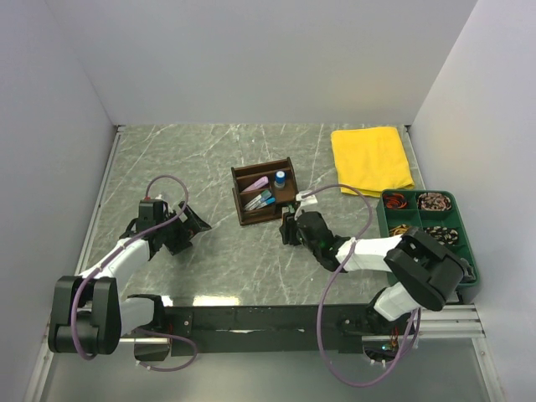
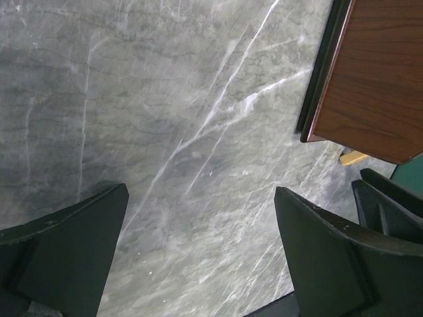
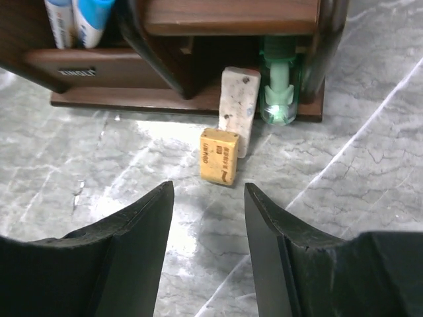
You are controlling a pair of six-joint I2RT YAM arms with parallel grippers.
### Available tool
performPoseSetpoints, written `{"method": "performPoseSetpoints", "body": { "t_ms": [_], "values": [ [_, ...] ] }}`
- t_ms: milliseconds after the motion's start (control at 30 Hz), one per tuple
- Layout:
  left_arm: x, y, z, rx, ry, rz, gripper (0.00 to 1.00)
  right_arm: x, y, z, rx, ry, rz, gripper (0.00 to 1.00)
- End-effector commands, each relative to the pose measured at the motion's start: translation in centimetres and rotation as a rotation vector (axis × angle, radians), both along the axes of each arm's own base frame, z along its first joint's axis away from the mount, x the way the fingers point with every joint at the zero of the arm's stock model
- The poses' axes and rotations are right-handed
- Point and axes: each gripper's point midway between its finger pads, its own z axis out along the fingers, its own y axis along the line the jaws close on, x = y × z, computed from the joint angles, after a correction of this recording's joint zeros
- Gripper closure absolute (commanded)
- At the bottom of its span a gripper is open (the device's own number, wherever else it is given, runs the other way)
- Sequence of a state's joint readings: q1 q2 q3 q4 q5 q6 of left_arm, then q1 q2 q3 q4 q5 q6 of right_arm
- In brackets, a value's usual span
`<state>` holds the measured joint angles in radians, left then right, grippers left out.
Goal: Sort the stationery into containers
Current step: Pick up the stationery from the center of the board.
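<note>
The dark brown wooden organiser [image 1: 263, 192] stands mid-table and holds blue-capped pens [image 1: 261, 199], a purple marker [image 1: 257, 182] and a tiny blue-capped bottle [image 1: 280, 177]. In the right wrist view a tan eraser [image 3: 219, 156] lies on the table against a pale pink eraser [image 3: 239, 109], next to a green-capped pen [image 3: 277, 99] at the organiser's base [image 3: 165, 98]. My right gripper [image 3: 208, 198] is open and empty, just short of the tan eraser; it also shows in the top view [image 1: 289, 229]. My left gripper [image 1: 194, 224] is open and empty over bare table [image 2: 201, 198], left of the organiser [image 2: 377, 79].
The dark green divided tray [image 1: 462, 243] with coiled bands sits at the right edge. A folded yellow cloth [image 1: 371, 159] lies at the back right. White walls enclose the marble table on three sides.
</note>
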<state>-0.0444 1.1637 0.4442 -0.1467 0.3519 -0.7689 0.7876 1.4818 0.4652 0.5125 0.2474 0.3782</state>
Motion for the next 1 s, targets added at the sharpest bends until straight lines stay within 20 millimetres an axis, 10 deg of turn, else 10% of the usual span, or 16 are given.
{"method": "performPoseSetpoints", "body": {
  "t_ms": [0, 500, 833, 967],
  "values": [
    [0.5, -0.2, 0.2, -0.023, -0.015, 0.000, 0.01, 0.7, -0.4, -0.3, 0.007, -0.011, -0.051, 0.46],
    [0.5, 0.4, -0.5, -0.031, 0.004, 0.032, 0.01, 2.8, -0.4, -2.6, -0.028, 0.012, -0.087, 0.49],
    [0.7, 0.4, -0.8, -0.042, 0.009, 0.038, 0.00, 3.6, 0.5, -1.4, -0.037, -0.027, -0.041, 0.92],
    [0.5, 0.3, -0.8, -0.049, 0.009, 0.039, 0.01, 4.4, 0.9, 0.0, -0.039, -0.068, -0.032, 0.92]
  ]
}}
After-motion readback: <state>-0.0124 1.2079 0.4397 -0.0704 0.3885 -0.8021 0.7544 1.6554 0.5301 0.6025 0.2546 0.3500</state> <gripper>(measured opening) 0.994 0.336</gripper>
